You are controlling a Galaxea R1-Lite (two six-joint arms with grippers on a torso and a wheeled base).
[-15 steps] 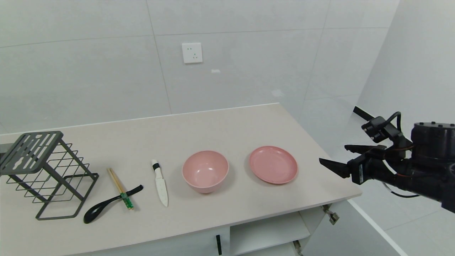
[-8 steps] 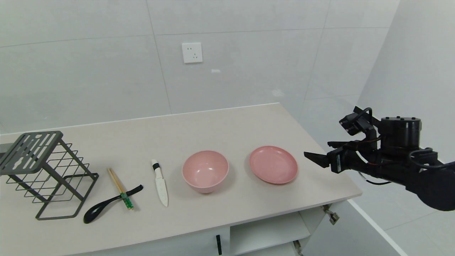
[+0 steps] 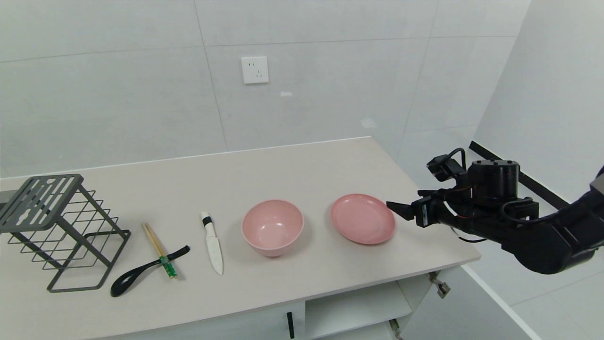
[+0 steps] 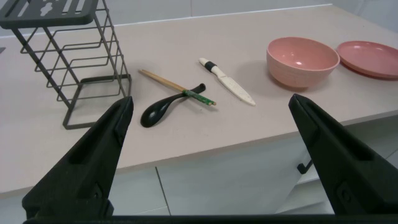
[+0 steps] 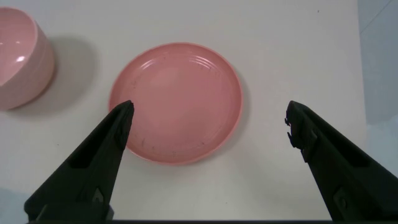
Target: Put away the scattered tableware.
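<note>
A pink plate (image 3: 362, 218) (image 5: 176, 102) lies on the right part of the counter, with a pink bowl (image 3: 272, 227) (image 4: 303, 61) to its left. Further left lie a white knife (image 3: 212, 242) (image 4: 227, 81), a pair of chopsticks (image 3: 159, 249) and a black spoon (image 3: 141, 273) crossing them. My right gripper (image 3: 406, 202) (image 5: 209, 109) hangs open just above the plate's right rim, holding nothing. My left gripper (image 4: 209, 102) is open and empty, off the counter's front edge, facing the spoon and knife.
A dark wire rack (image 3: 56, 226) (image 4: 68, 56) stands at the counter's left end. The counter (image 3: 302, 170) ends close to the right of the plate, with a tiled wall behind. Below its front edge is an open cabinet shelf (image 3: 354, 307).
My right arm has swung left and slightly down, from beyond the counter's right end to the plate's right rim. The tableware has not moved.
</note>
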